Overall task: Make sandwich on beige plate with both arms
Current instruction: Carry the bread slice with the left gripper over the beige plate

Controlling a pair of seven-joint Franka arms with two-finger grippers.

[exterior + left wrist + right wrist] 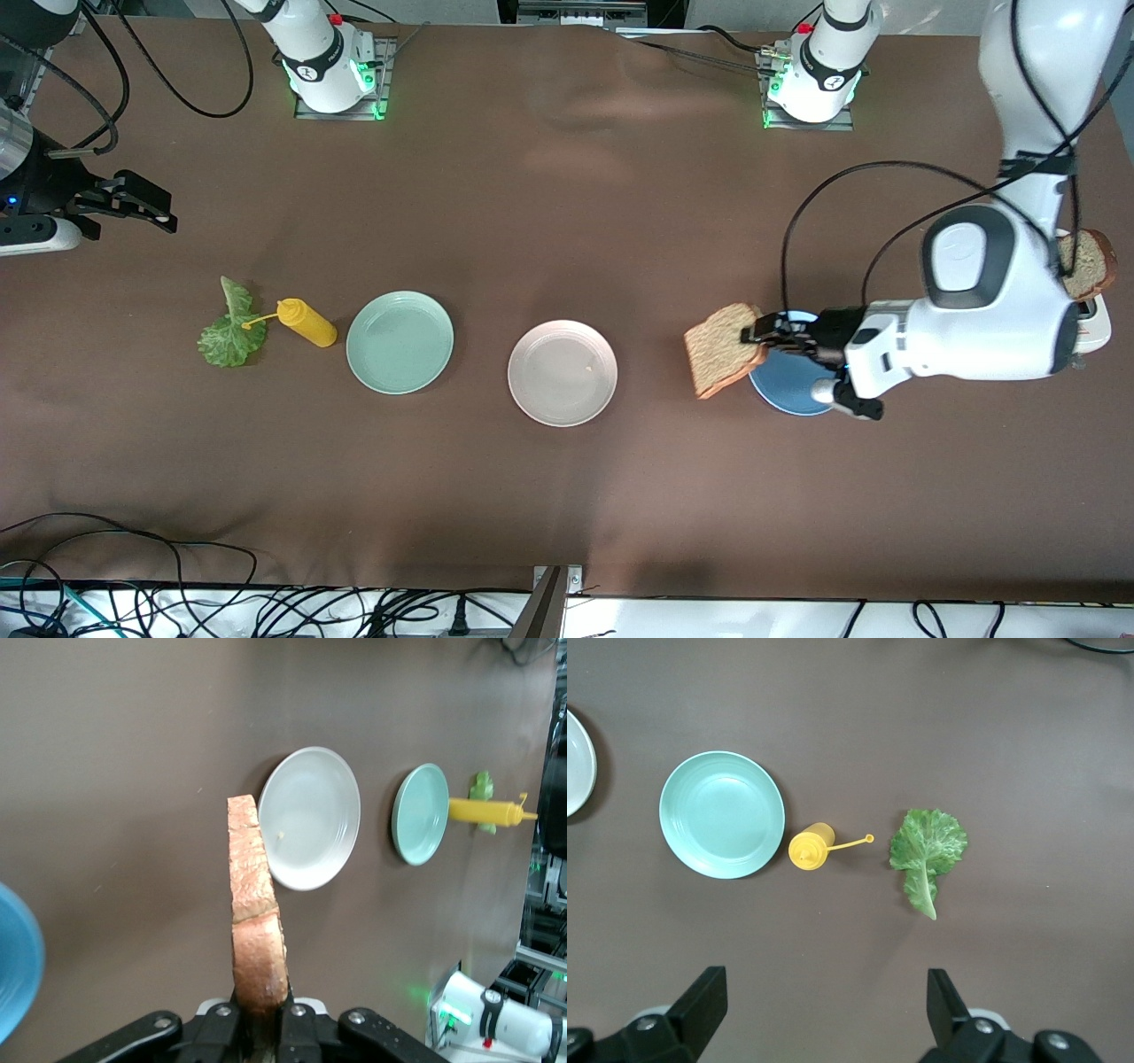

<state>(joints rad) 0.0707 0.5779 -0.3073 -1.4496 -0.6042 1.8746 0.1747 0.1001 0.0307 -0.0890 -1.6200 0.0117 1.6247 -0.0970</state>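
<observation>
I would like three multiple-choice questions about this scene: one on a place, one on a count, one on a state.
1. Where does the lettuce leaf lie?
A. beside the yellow bottle
B. on the beige plate
C. on the blue plate

2. How many plates are on the table?
A. two
B. three
C. four

3. What is the state of the left gripper?
A. open over the mint green plate
B. shut on nothing
C. shut on a bread slice

Answers:
1 A, the leaf rests on the cloth by the bottle.
2 B, mint green, beige, blue.
3 C, the slice hangs from it; the right gripper waits open.
</observation>
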